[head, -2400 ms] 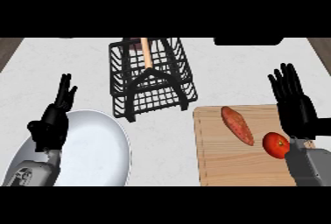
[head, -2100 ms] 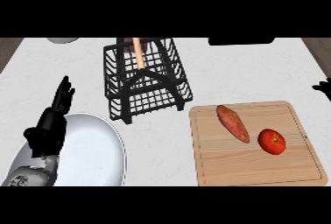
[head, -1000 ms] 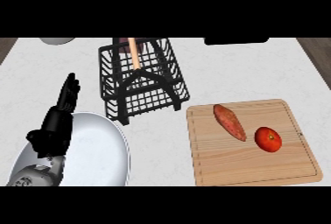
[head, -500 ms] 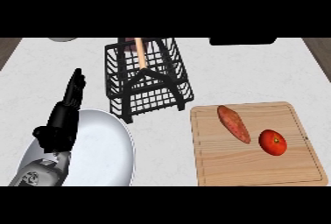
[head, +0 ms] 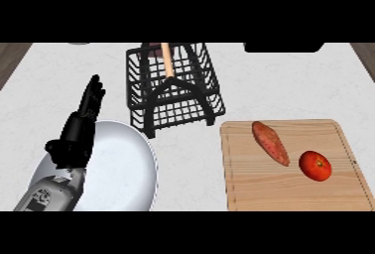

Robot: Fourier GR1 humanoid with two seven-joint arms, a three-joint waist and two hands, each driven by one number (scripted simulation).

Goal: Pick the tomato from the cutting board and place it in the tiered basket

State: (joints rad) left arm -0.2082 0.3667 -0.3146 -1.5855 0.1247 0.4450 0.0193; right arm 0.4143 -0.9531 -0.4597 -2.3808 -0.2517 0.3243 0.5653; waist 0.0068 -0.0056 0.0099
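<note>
**Tomato on the board, one hand showing**

Head view: the tomato point(head: 316, 165) sits at the right of the wooden cutting board point(head: 293, 196), lower right of the frame, just beside a sweet potato point(head: 270, 142). The black tiered basket point(head: 174, 87) stands at upper centre on the white bench point(head: 293, 84). At lower left, the left hand point(head: 77, 131) rests with fingers straight over a white plate point(head: 124, 173).

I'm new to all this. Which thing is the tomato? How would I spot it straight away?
Look to the wooden cutting board at the right of the white counter. Two things lie on it, apart from each other: the tomato is the one nearer the board's right edge. It is round and bright red, while its neighbour, the sweet potato, is long and reddish-brown.
</note>
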